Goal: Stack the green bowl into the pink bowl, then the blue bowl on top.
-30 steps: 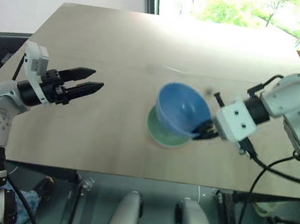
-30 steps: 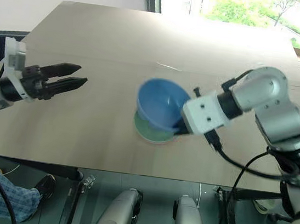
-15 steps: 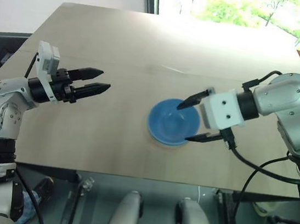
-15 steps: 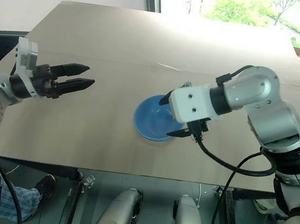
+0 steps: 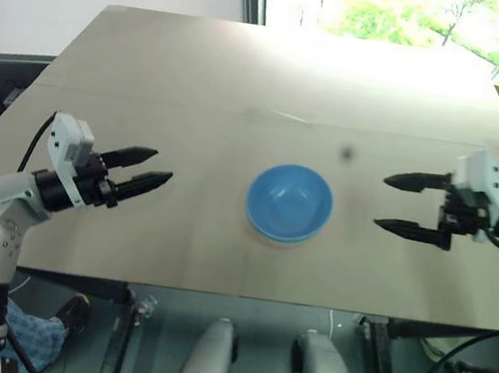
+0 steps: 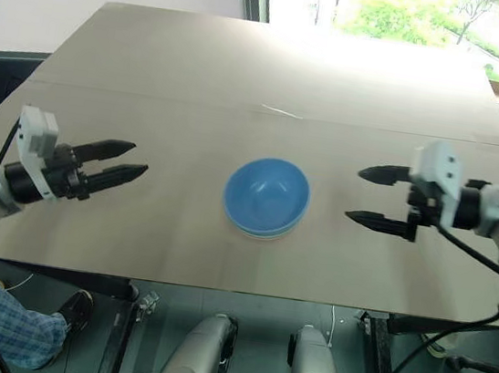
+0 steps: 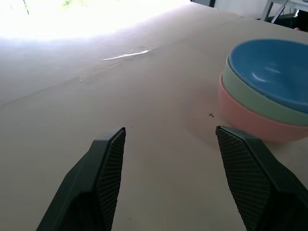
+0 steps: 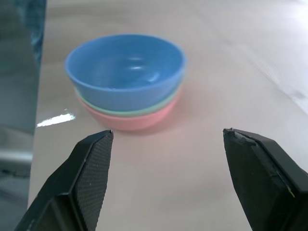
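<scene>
- Pale wood bench (image 5: 246,76) carries everything we see; the stack sits near its front middle.
- Our right gripper (image 5: 394,204), jaws released and empty, points at the stack from its right, somewhat nearer than the left gripper (image 5: 153,166), jaws also apart and empty.
- The blue bowl (image 8: 126,72) sits nested on the green bowl (image 8: 159,105), itself inside the pink bowl (image 8: 134,120); we judge stacking done.

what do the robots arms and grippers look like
Both arms are silver-grey with rounded joint housings and loose black cables running along them. Each ends in a black wrist section topped by a small white boxy module. The left gripper and right gripper each have two black tapered fingers with finely cross-hatched inner pads.
</scene>
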Controlling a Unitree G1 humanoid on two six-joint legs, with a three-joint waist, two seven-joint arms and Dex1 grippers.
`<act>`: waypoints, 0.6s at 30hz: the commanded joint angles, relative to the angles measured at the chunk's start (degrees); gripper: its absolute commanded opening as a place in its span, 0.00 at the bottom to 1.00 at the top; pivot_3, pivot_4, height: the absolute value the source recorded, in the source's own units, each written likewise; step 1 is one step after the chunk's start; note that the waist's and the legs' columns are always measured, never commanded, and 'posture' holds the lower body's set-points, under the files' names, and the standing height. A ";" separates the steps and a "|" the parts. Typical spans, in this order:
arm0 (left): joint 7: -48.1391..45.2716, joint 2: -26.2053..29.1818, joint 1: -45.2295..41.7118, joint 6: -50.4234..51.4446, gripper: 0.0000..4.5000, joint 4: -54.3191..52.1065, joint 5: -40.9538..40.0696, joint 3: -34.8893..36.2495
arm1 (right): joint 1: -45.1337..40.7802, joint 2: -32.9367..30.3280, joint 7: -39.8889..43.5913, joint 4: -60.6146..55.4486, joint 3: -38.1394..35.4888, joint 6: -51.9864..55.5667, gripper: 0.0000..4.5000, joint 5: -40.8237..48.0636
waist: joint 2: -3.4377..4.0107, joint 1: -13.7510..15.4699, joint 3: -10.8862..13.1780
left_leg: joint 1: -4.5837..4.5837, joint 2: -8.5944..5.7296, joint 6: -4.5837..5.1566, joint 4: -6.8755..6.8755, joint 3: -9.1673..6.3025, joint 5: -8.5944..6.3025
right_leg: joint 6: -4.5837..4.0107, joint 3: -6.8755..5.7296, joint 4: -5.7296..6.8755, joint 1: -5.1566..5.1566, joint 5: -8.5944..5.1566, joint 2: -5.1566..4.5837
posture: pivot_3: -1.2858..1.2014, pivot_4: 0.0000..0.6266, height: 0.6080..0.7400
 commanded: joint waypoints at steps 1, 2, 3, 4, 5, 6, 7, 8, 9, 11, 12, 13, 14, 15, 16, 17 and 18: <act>0.65 -0.97 3.11 -2.37 0.71 -3.62 -0.59 2.74 | 3.48 0.10 2.06 4.42 -4.13 -6.09 0.85 1.49 | 0.01 -0.06 0.00 | 0.02 0.00 0.00 0.00 0.00 0.00 | 0.00 0.01 0.02 0.00 0.00 0.00 | 0.52 0.24 1.00; 1.18 -1.99 3.89 -3.80 0.71 -3.87 -0.19 2.70 | 4.70 -0.07 2.74 5.65 -4.00 -7.34 0.85 1.29 | 0.01 -0.13 0.00 | 0.03 0.01 0.00 0.01 0.01 0.00 | 0.00 0.01 0.05 0.00 0.00 0.01 | 0.52 0.24 1.00; 1.58 -2.68 4.39 -4.83 0.71 -4.03 0.08 2.71 | 5.57 -0.26 3.35 6.41 -3.81 -8.50 0.85 1.18 | 0.01 -0.14 0.00 | 0.05 0.02 0.00 0.01 0.02 0.00 | 0.00 0.03 0.07 0.00 0.00 0.02 | 0.52 0.24 1.00; 2.10 -3.81 4.93 -6.89 0.71 -4.25 0.83 2.58 | 6.12 0.06 3.43 7.57 -3.82 -9.75 0.85 1.15 | 0.02 -0.15 0.00 | 0.07 0.02 0.00 0.02 0.03 0.00 | 0.00 0.04 0.08 0.01 0.00 0.02 | 0.52 0.24 1.00; 2.55 -4.57 5.74 -8.06 0.71 -4.71 1.29 2.42 | 6.65 0.65 3.33 9.02 -4.05 -11.01 0.85 1.24 | 0.02 -0.18 0.00 | 0.10 0.03 0.00 0.02 0.03 0.00 | 0.00 0.05 0.07 0.04 0.00 0.04 | 0.52 0.24 1.00; 2.70 -4.78 6.49 -8.75 0.71 -4.94 1.86 2.09 | 7.37 1.39 3.72 10.87 -4.44 -12.81 0.85 1.43 | 0.01 -0.23 0.00 | 0.15 0.03 0.00 0.02 0.05 0.00 | 0.00 0.06 0.07 0.09 0.00 0.04 | 0.52 0.24 1.00; 2.78 -4.94 6.95 -9.39 0.71 -5.00 2.15 1.98 | 8.04 1.93 4.02 12.35 -4.82 -14.22 0.85 1.61 | 0.00 -0.21 -0.01 | 0.23 0.04 0.00 0.02 0.05 0.00 | 0.00 0.06 0.04 0.18 0.00 0.05 | 0.52 0.24 1.00; 2.85 -4.71 7.26 -9.42 0.71 -4.93 2.28 1.96 | 8.50 2.17 4.29 13.70 -5.11 -15.58 0.85 1.54 | 0.00 -0.15 0.00 | 0.29 0.04 0.00 0.02 0.04 0.00 | 0.00 0.05 0.01 0.27 0.00 0.05 | 0.52 0.24 1.00; 2.79 -4.47 7.45 -9.60 0.71 -4.76 2.36 2.00 | 8.84 2.26 4.77 14.57 -5.27 -16.89 0.85 1.52 | 0.01 -0.12 0.00 | 0.33 0.04 0.00 0.01 0.03 0.00 | 0.00 0.03 0.00 0.33 -0.01 0.06 | 0.52 0.24 1.00; 2.82 -4.26 7.49 -9.95 0.71 -4.55 2.09 2.34 | 9.03 2.17 4.90 15.24 -5.68 -17.68 0.85 2.14 | 0.04 -0.03 0.01 | 0.39 0.02 0.00 0.01 0.03 0.00 | 0.00 0.04 -0.01 0.40 -0.01 0.05 | 0.52 0.24 1.00; 2.78 -4.06 7.49 -9.80 0.71 -4.61 1.88 2.45 | 8.83 2.32 4.88 15.61 -5.98 -18.49 0.85 2.53 | 0.04 -0.04 0.02 | 0.44 0.01 0.00 0.01 0.03 0.00 | 0.01 0.04 -0.01 0.47 -0.01 0.04 | 0.52 0.24 1.00; 2.75 -3.88 7.51 -9.71 0.71 -4.66 1.78 2.52 | 8.88 1.98 5.34 15.63 -5.67 -18.66 0.85 2.62 | 0.04 -0.05 0.02 | 0.65 0.01 0.00 -0.02 0.05 0.00 | 0.01 0.06 -0.04 0.67 -0.01 0.04 | 0.52 0.24 1.00; 2.64 -3.74 7.51 -9.88 0.71 -4.63 1.87 2.51 | 8.90 1.84 5.51 15.32 -5.46 -18.56 0.85 2.91 | 0.03 -0.07 0.02 | 0.80 0.01 0.00 -0.07 0.07 -0.01 | 0.01 0.07 -0.06 0.80 -0.02 0.04 | 0.52 0.24 1.00; 2.57 -3.63 7.45 -10.03 0.71 -4.53 1.97 2.45 | 8.78 1.87 5.41 14.97 -5.30 -18.25 0.85 3.24 | 0.04 -0.07 0.02 | 0.91 0.02 0.00 -0.10 0.08 -0.01 | 0.01 0.09 -0.07 0.89 -0.03 0.04 | 0.52 0.24 1.00; 2.72 -3.50 7.43 -9.95 0.71 -4.39 2.13 2.35 | 8.73 1.94 5.27 14.60 -5.15 -18.08 0.85 3.50 | 0.04 -0.14 0.02 | 0.93 0.04 0.00 -0.11 0.08 -0.01 | 0.01 0.08 -0.06 0.89 -0.03 0.05 | 0.52 0.24 1.00; 2.86 -3.38 7.39 -9.82 0.71 -4.18 2.24 2.25 | 8.75 1.95 5.29 14.30 -4.92 -18.19 0.85 3.57 | 0.04 -0.15 0.02 | 0.94 0.04 0.00 -0.11 0.09 -0.01 | 0.01 0.10 -0.06 0.89 -0.03 0.06 | 0.52 0.24 1.00; 2.83 -3.39 7.10 -10.88 0.71 -3.73 2.91 2.05 | 8.82 1.82 5.41 14.10 -4.62 -18.32 0.85 3.49 | 0.04 -0.15 0.02 | 0.94 0.04 0.00 -0.11 0.10 -0.01 | 0.00 0.11 -0.06 0.89 -0.03 0.06 | 0.52 0.24 1.00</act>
